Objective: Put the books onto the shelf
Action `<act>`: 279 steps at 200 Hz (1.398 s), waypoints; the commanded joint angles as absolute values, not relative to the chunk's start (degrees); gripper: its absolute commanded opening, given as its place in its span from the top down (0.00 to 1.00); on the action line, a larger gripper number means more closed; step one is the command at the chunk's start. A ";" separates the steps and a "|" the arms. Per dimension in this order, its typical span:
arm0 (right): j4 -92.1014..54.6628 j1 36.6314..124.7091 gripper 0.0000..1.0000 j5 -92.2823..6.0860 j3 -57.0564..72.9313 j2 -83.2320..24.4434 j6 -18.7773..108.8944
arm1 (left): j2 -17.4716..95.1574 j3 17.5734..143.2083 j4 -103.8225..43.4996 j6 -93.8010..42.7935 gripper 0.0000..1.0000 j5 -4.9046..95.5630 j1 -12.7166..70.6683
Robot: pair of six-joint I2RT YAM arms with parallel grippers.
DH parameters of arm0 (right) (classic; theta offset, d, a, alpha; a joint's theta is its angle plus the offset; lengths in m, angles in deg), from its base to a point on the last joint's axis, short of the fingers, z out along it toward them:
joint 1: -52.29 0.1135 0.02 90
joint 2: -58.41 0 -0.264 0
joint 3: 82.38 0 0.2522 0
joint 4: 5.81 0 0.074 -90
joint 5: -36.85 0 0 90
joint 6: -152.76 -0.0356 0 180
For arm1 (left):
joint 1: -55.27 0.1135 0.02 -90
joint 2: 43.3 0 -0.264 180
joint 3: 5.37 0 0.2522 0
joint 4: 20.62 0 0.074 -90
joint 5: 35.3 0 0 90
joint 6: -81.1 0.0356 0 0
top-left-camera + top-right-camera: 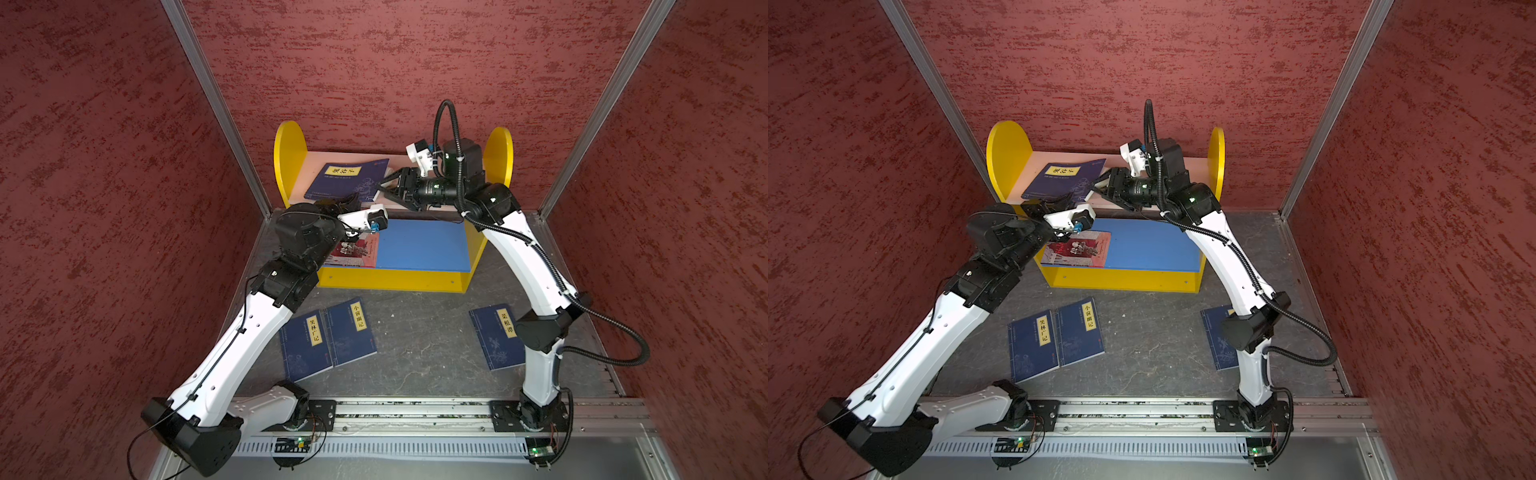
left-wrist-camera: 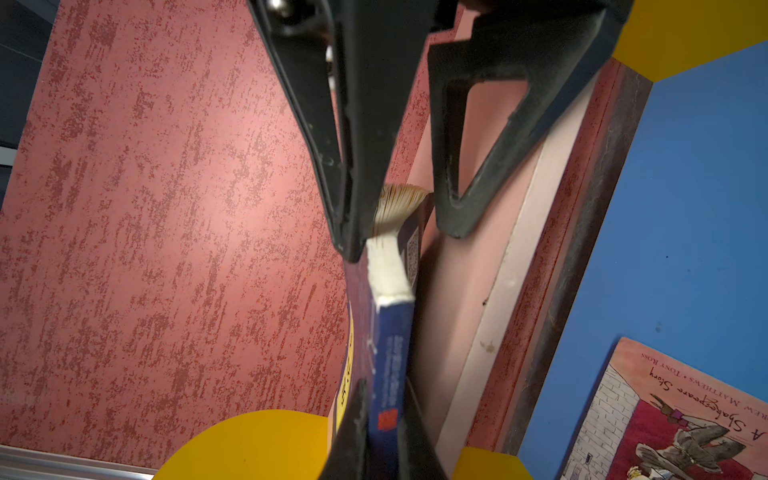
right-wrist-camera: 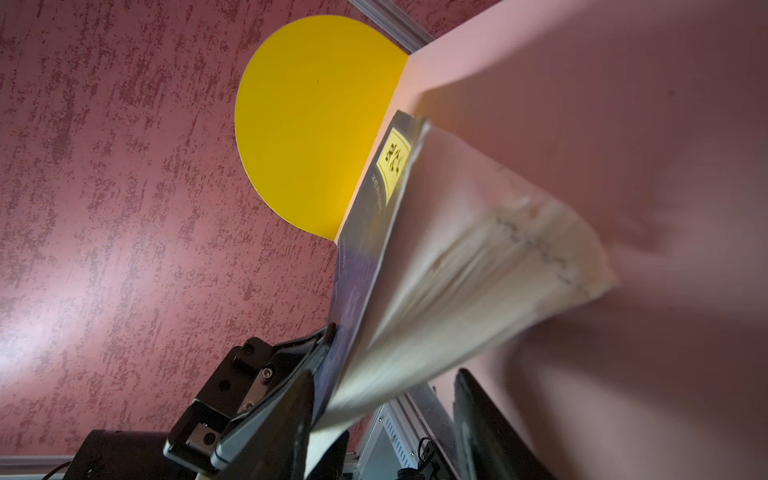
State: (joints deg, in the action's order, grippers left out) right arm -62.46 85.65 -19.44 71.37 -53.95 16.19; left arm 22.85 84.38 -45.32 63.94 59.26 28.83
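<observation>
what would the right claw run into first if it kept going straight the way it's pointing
The navy book on the pink upper board: its edge lies between the open jaws of the right claw. Beyond it, probably the yellow side panel.

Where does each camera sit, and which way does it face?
Both top views: overhead, facing down and forward at the shelf; left arm and right arm show.
Left wrist: on its arm, facing along the left end effector, shut on the navy book.
Right wrist: likewise, along the open right end effector toward that book.
Shared: both wrist views show book and shelf.
</observation>
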 commanded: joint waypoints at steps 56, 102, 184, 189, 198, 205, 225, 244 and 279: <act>-60.74 85.42 0.50 -22.66 73.14 -52.26 17.23 | 26.13 86.05 -50.11 60.82 1.00 68.67 26.38; -59.02 85.40 0.53 -22.26 73.84 -54.27 16.44 | 26.84 84.70 -50.67 61.15 0.73 69.74 25.92; -59.55 85.42 0.59 -24.52 74.51 -55.90 16.64 | 26.51 87.54 -56.05 57.56 0.20 68.60 25.65; -59.53 85.42 0.60 -24.67 74.50 -55.94 16.62 | 26.34 87.86 -56.72 57.37 0.17 68.30 25.67; -59.55 85.42 0.60 -24.77 74.56 -56.08 16.62 | 26.15 88.47 -58.20 57.11 0.15 67.80 25.60; -59.64 85.42 0.61 -24.90 74.55 -56.26 16.62 | 26.05 88.84 -59.01 56.80 0.13 67.60 25.56; -60.06 85.42 0.63 -25.74 74.81 -56.55 16.70 | 26.20 90.14 -62.18 55.59 0.07 67.44 25.38; -60.35 85.40 0.65 -26.35 74.86 -56.81 16.79 | 26.31 91.14 -64.38 53.69 0.03 67.49 25.38; -60.44 85.42 0.69 -26.38 75.50 -57.41 16.62 | 25.46 94.84 -69.14 47.93 0.01 65.61 25.56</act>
